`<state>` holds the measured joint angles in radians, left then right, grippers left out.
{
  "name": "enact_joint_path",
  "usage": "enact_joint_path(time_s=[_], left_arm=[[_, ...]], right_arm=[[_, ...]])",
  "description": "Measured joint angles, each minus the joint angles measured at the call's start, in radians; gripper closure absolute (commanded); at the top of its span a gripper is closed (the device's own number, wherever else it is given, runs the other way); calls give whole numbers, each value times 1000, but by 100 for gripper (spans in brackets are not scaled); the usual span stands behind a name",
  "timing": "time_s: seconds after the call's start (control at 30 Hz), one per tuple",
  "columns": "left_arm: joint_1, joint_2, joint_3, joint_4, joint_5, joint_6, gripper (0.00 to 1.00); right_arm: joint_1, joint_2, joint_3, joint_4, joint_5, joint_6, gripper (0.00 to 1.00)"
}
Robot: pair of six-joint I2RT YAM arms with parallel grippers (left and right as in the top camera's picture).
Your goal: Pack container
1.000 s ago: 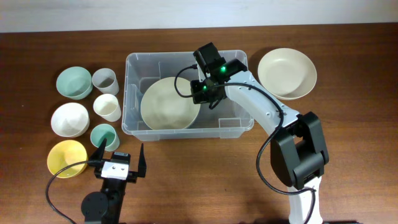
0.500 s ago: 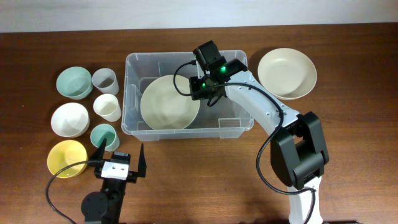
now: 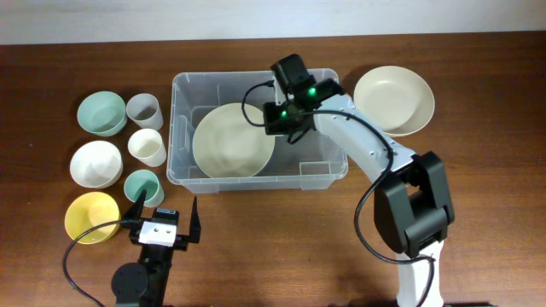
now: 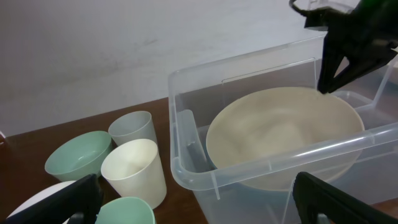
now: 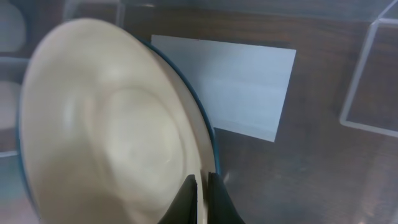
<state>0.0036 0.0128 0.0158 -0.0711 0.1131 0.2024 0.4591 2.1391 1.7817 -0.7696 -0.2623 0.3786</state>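
On the bench (image 3: 478, 188), in the container (image 3: 324, 166) at its middle, sits the big beige bowl (image 3: 232, 141). The right fingers (image 5: 202, 183) are closed tight on its rim. It seems best to lower the bowl slowly until it lies flat, and only then let go. The left fingers (image 3: 167, 205) are spread wide and hold nothing. The container is clear plastic, rectangular, with a rolled rim and a white label (image 5: 230, 87) on its base.
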Motion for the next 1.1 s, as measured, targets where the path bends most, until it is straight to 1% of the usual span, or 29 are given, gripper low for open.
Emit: enact_joint_path(time_s=[0.17,0.33,0.57,0.7,0.83,1.1], left_arm=[[0,0,0,0,0,0,0],[0,0,0,0,0,0,0],[0,0,0,0,0,0,0],[0,0,0,0,0,0,0],[0,0,0,0,0,0,0],[0,0,0,0,0,0,0]], right_arm=[[-73,0,0,0,-127,14,96],[-120,0,0,0,-198,15,96],[-117,0,0,30,-306,9,96],[-117,0,0,17,-350,5,96],[-117,0,0,-29,-370,-19,96],[-109,0,0,-35,-378,-43,96]])
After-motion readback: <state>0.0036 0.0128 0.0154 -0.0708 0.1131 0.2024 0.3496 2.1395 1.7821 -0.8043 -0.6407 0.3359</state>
